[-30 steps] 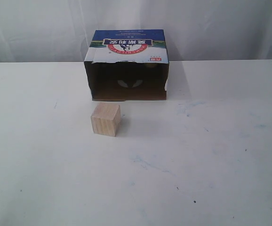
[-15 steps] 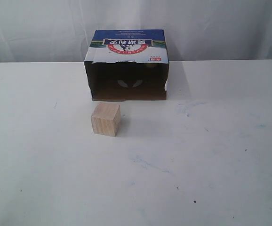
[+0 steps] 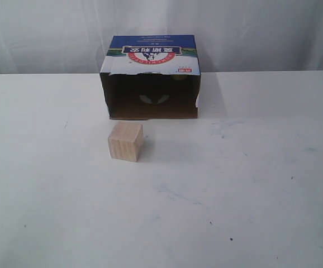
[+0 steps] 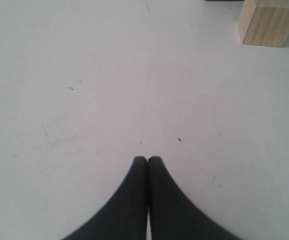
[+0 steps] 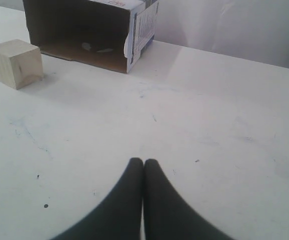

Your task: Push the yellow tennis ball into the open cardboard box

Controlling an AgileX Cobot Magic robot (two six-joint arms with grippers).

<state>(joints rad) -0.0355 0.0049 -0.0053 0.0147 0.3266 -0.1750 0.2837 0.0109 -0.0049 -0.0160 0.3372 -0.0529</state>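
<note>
Item: yellow tennis ball, showing dimly in exterior view, lying inside open cardboard box (image 3: 150,56) at desk (image 3: 251,184) rear | left gripper (image 4: 147,160), right gripper (image 5: 143,161): both hovering closed, empty | step: likely finishing; next: checking box interior.

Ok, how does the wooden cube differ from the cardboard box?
The wooden cube is far smaller than the cardboard box. The cube is pale wood; the box carries blue, white and red print. The cube shows solid faces; the box lies open towards it. Both sit on the table, apart.
</note>
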